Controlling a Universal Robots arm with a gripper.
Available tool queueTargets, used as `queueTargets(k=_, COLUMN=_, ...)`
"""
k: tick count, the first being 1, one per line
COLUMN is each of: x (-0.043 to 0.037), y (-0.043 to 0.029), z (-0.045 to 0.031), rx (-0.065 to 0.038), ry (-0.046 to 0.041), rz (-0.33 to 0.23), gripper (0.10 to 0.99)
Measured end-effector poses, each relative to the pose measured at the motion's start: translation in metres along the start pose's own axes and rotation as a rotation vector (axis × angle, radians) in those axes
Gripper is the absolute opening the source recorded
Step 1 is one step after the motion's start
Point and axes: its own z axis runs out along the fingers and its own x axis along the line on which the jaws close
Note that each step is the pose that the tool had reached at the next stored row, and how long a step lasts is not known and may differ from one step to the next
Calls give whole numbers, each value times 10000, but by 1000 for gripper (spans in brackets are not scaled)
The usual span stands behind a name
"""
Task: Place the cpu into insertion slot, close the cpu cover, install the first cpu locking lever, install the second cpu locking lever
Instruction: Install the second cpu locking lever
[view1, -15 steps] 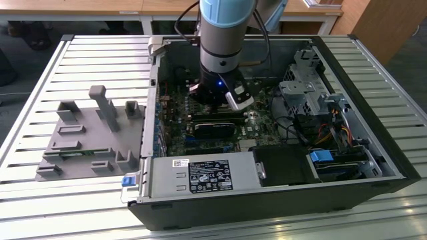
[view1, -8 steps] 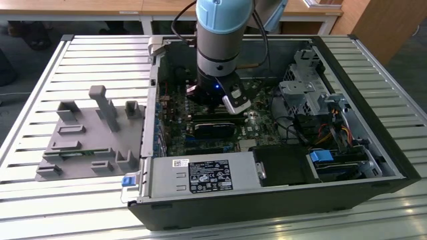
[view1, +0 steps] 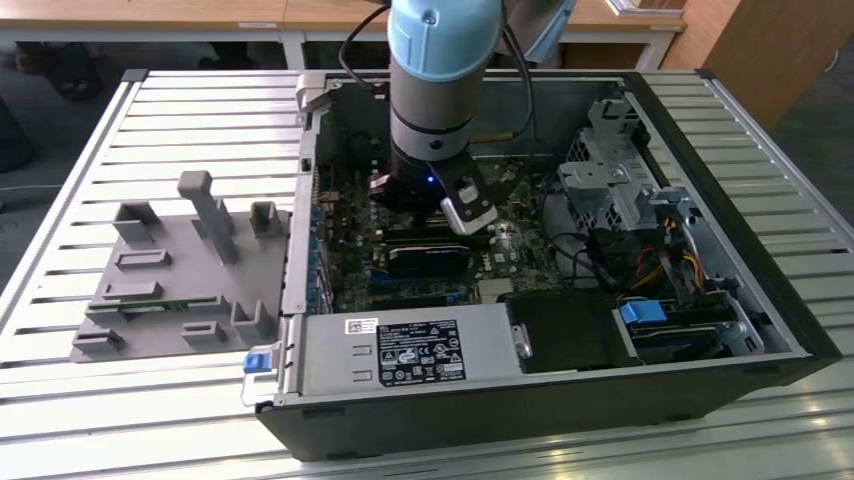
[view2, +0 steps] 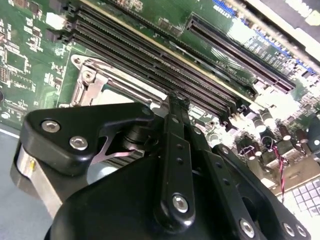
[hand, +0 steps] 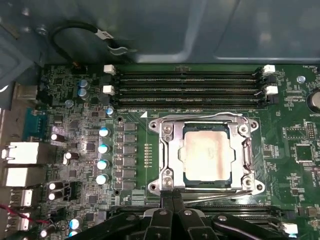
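Silver-grey and square, the cpu (hand: 207, 155) lies seated in the insertion slot (hand: 208, 186) at centre right of the first wrist view, with the cpu cover (hand: 170, 155) closed flat around it. The gripper (hand: 173, 197) sits at the slot's near edge, bottom centre of the frame, its 2 fingers pressed together, holding nothing. Green motherboard (hand: 90, 130) surrounds them.

Little print can be read: the white and black labels (view1: 416, 352) on the metal box in the computer case (view1: 747, 300) show only blurred marks in the exterior view
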Motion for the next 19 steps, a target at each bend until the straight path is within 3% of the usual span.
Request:
queueTargets(k=9, x=54, y=-35, z=23, rx=-317, ry=-5, rz=-2, gripper=106)
queueTargets(k=19, x=100, y=-50, z=82, rx=-460, ry=-4, rz=-2, gripper=106)
